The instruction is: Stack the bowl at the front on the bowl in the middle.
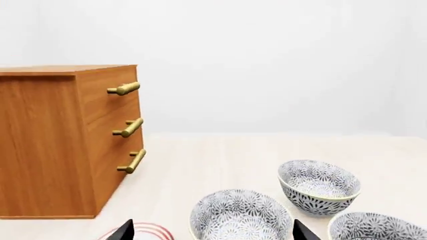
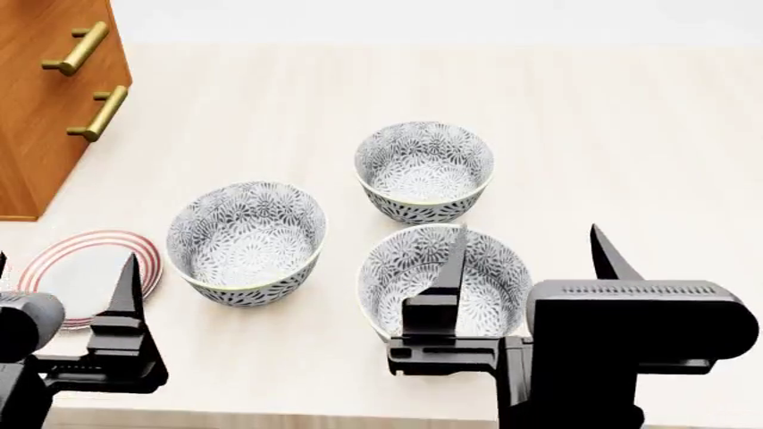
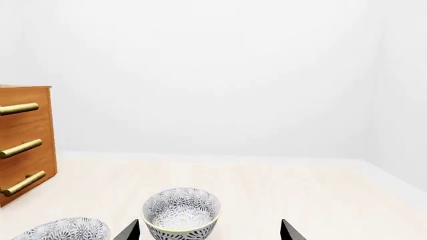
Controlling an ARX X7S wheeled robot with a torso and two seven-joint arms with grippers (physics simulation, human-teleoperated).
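Three blue-and-white patterned bowls stand on the pale table. The front bowl (image 2: 444, 281) (image 1: 377, 227) is nearest me, at the right. The middle bowl (image 2: 247, 232) (image 1: 240, 215) (image 3: 63, 229) is at the left, a little farther back. The back bowl (image 2: 423, 170) (image 1: 319, 185) (image 3: 181, 210) is farthest. My right gripper (image 2: 527, 237) (image 3: 209, 231) hangs open above the front bowl's right side, empty; that bowl lies out of the right wrist view. Over at the left, my left gripper (image 2: 62, 268) (image 1: 212, 230) is open and empty.
A red-ringed white plate (image 2: 84, 273) (image 1: 143, 231) lies under the left gripper. A wooden drawer cabinet (image 2: 48, 89) (image 1: 67, 140) (image 3: 23, 150) with brass handles stands at the back left. The table's front edge (image 2: 298, 416) is close to me.
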